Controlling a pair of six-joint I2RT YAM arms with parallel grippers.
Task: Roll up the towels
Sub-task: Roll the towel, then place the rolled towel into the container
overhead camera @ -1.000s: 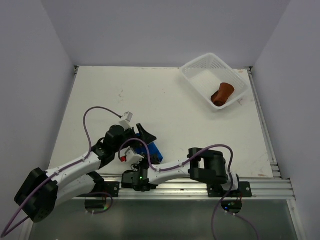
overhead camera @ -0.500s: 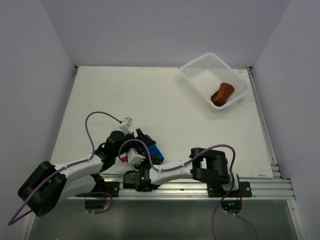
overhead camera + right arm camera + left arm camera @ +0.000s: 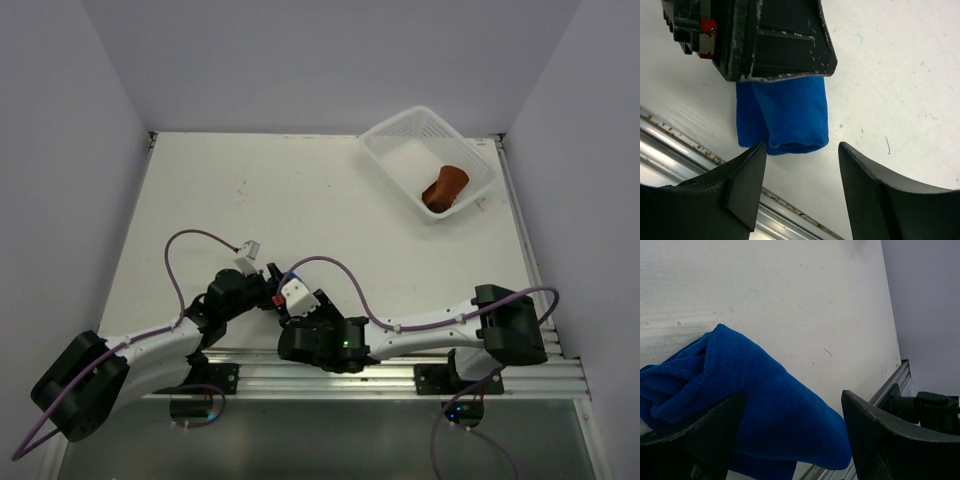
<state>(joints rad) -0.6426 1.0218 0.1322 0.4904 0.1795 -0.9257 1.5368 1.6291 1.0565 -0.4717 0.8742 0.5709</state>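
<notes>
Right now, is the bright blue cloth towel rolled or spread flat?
Rolled: the bright blue cloth towel lies as a compact tube, layered end showing.

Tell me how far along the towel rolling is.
Done: the rust-brown towel lies rolled in the white basket. In hand: the blue towel looks rolled, with left jaws and right jaws open over it, neither gripping. Remaining: likely tidying that roll and moving it to the basket.
</notes>
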